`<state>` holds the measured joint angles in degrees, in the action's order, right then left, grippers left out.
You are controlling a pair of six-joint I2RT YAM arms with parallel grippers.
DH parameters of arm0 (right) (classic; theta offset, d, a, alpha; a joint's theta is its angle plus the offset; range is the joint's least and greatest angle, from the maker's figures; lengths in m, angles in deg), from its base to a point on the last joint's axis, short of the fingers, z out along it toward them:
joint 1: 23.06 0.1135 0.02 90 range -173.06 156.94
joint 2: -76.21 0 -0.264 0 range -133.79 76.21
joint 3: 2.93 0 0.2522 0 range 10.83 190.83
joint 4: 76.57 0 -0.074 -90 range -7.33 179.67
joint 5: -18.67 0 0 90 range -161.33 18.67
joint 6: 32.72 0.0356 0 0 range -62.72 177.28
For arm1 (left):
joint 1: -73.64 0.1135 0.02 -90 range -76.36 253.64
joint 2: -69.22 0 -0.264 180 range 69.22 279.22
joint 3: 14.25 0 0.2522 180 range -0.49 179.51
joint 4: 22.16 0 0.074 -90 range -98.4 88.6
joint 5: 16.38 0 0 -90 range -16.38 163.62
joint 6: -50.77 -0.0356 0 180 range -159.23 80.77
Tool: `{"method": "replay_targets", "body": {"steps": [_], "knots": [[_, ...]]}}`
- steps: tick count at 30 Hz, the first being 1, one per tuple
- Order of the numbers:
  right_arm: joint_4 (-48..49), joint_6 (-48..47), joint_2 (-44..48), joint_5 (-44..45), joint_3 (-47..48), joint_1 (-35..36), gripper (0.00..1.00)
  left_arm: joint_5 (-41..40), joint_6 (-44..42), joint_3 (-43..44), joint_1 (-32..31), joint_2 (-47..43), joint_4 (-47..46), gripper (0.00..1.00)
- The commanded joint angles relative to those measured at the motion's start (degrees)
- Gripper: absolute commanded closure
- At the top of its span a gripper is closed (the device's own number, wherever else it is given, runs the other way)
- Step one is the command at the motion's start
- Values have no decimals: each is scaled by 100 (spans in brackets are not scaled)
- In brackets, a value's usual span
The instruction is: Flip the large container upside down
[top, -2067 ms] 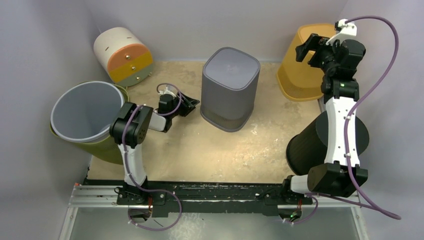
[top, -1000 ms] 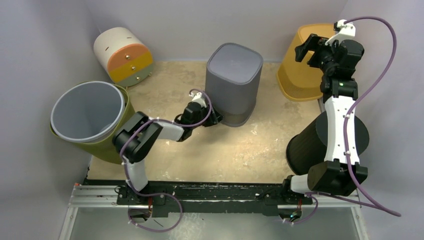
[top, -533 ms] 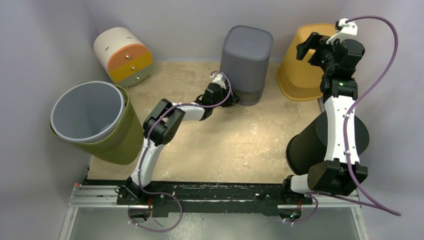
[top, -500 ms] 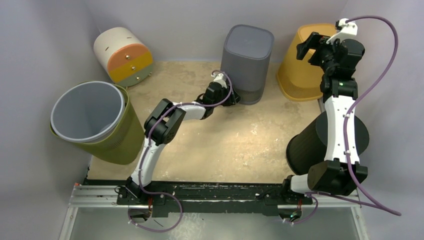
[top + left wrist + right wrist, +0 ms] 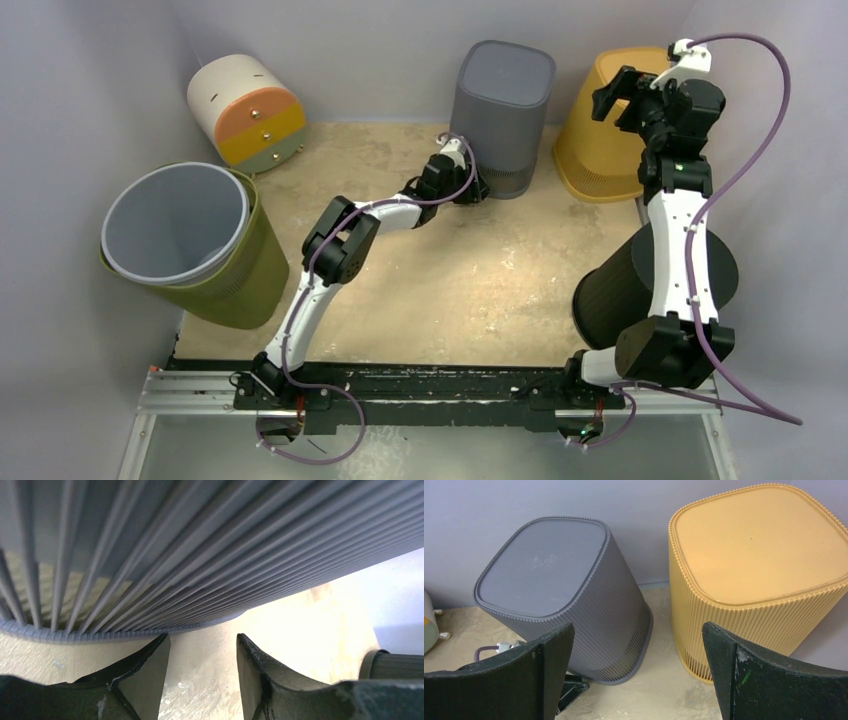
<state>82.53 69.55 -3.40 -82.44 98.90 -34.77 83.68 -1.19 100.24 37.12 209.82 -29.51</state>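
so the grey ribbed container (image 5: 503, 100) is sitting bottom-up at the back of the table (image 5: 450, 290), flat base on top and open rim on the surface, right up by the rear wall; just beside it on the right is a yellow ribbed basket (image 5: 590, 150), also bottom-up; the left arm is stretched way out and the left gripper (image 5: 478, 188) is down low at the grey container's near lower edge; from the left wrist cam the fingers (image 5: 150, 670) are parted partway with bare tabletop showing between them, nothing pinched; the left fingertip looks like it's up against the rim, though I can't say for sure it's touching; the right gripper (image 5: 612, 95) hangs up high over the back right corner, jaws spread wide and holding nothing, its cam looking down on both bins; other stuff around: an olive bin with a grey liner (image 5: 240, 270) leaning at the left edge, mouth up; a round white, orange and yellow drawer thing (image 5: 245, 110) back left; a black bin (image 5: 610, 290) on the right, partly behind the right arm
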Motion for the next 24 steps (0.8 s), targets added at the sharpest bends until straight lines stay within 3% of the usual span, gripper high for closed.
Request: {"method": "replay_targets", "body": {"steps": [1,5,9,14,19,24], "knots": [[211,-51,83,129,-30,-39,0,0,-449,-300,-2,-551,518,49],[167,-177,183,123,-106,-26,0,-506,-992,-1224,-131,-1929,1496,46],[243,-1,424,-206,-524,20,0,-965,-1487,-1501,-274,-3444,2907,44],[382,76,751,-438,-1221,265,0,-1713,-1904,-997,-338,-4923,4690,43],[309,-13,1014,-350,-1655,881,0,-3548,-1930,-486,-246,-5863,6284,43],[357,44,1213,-431,-1969,1181,0,-3802,-1689,-242,496,-6497,7086,42]]}}
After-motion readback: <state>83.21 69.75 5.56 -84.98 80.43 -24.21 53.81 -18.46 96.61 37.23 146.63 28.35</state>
